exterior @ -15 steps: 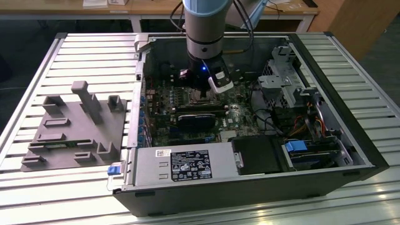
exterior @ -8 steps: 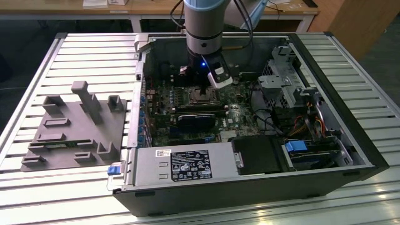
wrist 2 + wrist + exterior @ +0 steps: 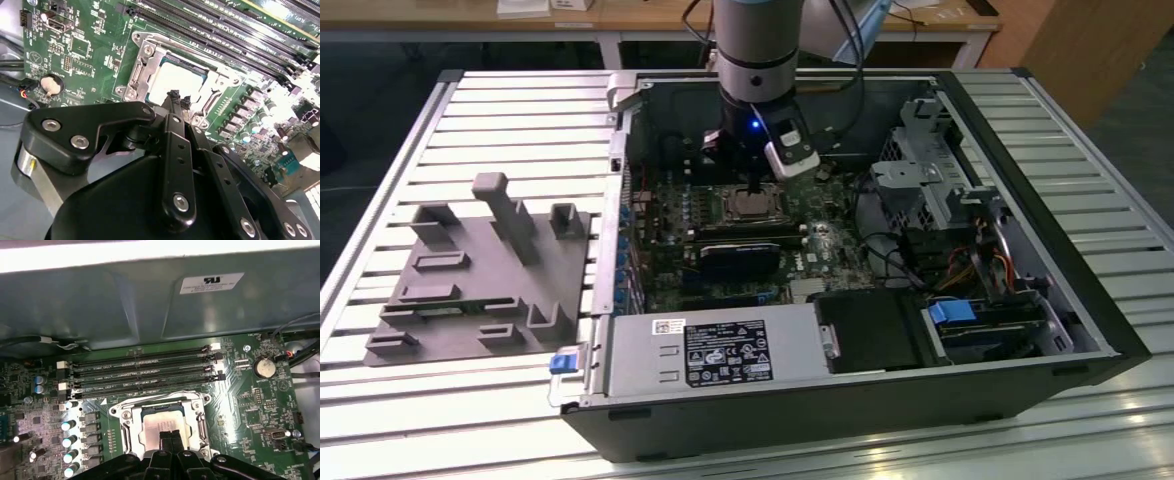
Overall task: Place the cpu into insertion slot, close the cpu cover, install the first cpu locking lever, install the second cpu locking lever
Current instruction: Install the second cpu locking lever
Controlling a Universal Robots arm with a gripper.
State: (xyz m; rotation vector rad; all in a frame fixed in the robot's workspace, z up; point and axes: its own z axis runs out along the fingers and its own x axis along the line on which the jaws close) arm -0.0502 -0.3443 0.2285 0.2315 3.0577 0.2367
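The cpu, a pale square chip, lies flat in the insertion slot on the green motherboard. The silver cpu cover is down around it, framing its face. My gripper is shut with nothing between the tips, which hover just over the chip's near edge. In the second wrist view the gripper stands above the cpu, with the cover and slot rim beside it. In the exterior view the gripper hangs over the cpu inside the open computer case.
Long black memory slots run beside the socket, with a coin battery and a row of capacitors nearby. A black fan card, power supply and drive cage crowd the case. A grey fixture sits on the table.
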